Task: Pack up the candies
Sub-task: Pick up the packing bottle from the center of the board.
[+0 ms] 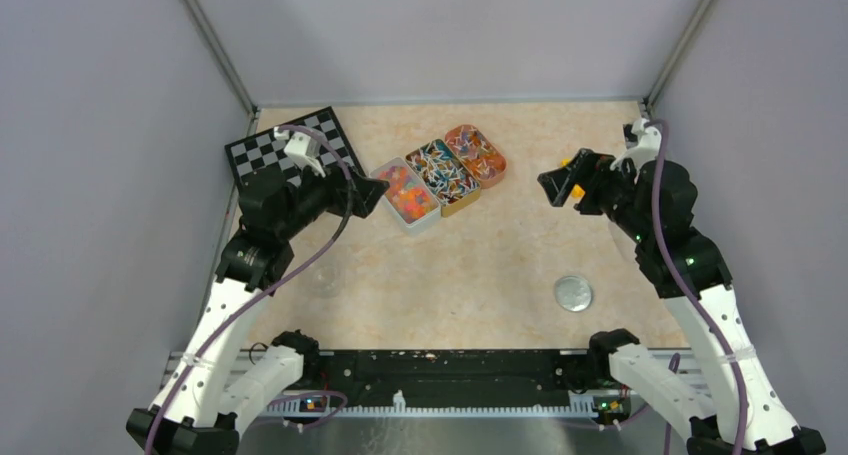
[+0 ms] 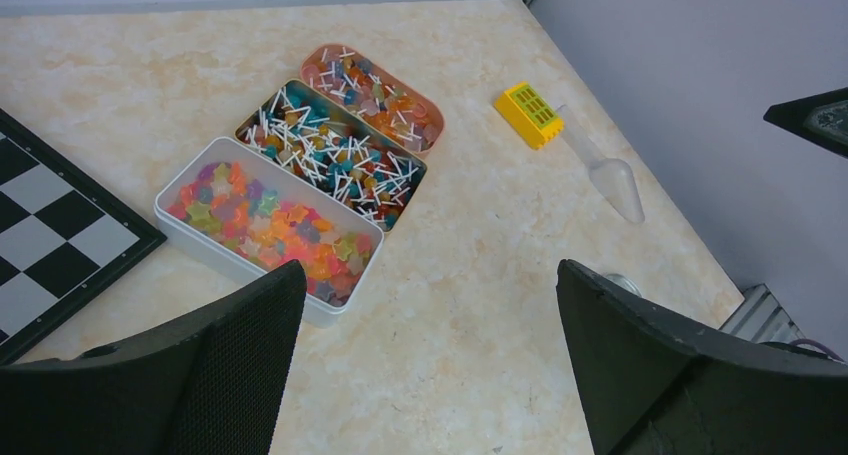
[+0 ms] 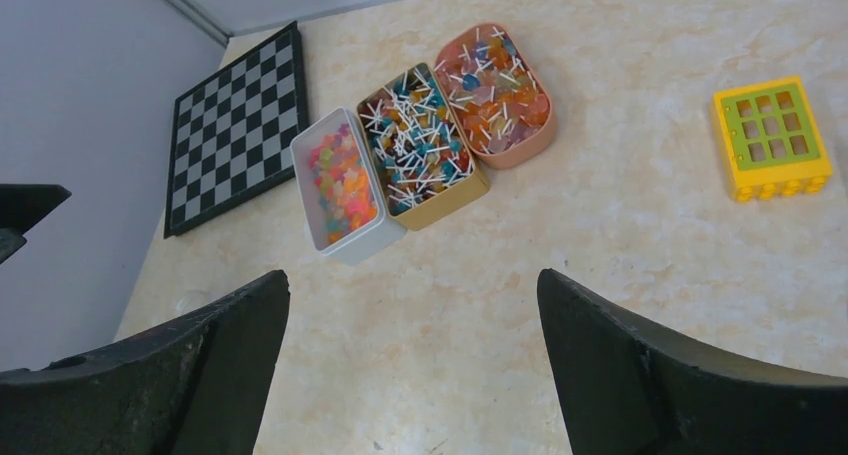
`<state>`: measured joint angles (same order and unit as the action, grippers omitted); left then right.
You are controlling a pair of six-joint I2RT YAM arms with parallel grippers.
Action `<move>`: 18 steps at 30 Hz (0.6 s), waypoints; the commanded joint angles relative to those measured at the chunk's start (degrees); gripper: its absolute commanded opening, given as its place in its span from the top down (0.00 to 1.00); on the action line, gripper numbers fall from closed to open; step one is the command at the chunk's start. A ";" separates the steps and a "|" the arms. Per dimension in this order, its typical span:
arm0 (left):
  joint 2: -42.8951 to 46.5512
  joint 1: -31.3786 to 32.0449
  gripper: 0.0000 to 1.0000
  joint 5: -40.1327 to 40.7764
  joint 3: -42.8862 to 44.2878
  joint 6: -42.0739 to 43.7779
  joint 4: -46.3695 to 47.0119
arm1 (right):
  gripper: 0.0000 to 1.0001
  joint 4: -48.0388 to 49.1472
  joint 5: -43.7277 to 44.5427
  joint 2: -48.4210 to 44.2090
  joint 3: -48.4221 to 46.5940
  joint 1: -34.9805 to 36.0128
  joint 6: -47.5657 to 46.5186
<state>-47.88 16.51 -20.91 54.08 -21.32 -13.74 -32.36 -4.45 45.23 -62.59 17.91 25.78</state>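
Note:
The candies fill three open tins at the table's back middle. Tiny coloured star sweets (image 1: 407,195) lie in a white tin (image 2: 200,250). Sweets on white sticks lie in a gold tin (image 1: 441,173) and a pink tin (image 1: 476,153). All three lots show in the left wrist view (image 2: 270,225) and the right wrist view (image 3: 420,145). My left gripper (image 1: 373,191) (image 2: 430,275) is open and empty, just left of the white tin. My right gripper (image 1: 553,186) (image 3: 412,277) is open and empty, to the right of the tins.
A yellow block with green squares (image 3: 772,135) lies by my right gripper, with a clear plastic scoop (image 2: 612,182) beside it. A checkerboard (image 1: 290,150) lies at the back left. A round metal lid (image 1: 573,293) lies at the front right.

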 commanded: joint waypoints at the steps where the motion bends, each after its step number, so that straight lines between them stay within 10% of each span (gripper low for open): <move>1: 0.57 0.10 0.01 1.48 -0.01 -0.47 2.69 | 0.07 2.97 -0.61 -1.84 0.99 0.46 0.46; 18: -8.33 -0.58 0.05 40.93 -1.02 -18.03 -18.21 | 0.09 3.78 5.52 -5.96 5.07 0.46 3.61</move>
<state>-55.99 16.45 9.72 54.37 -31.40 -27.75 -30.57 -0.91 40.42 -58.35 17.91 28.42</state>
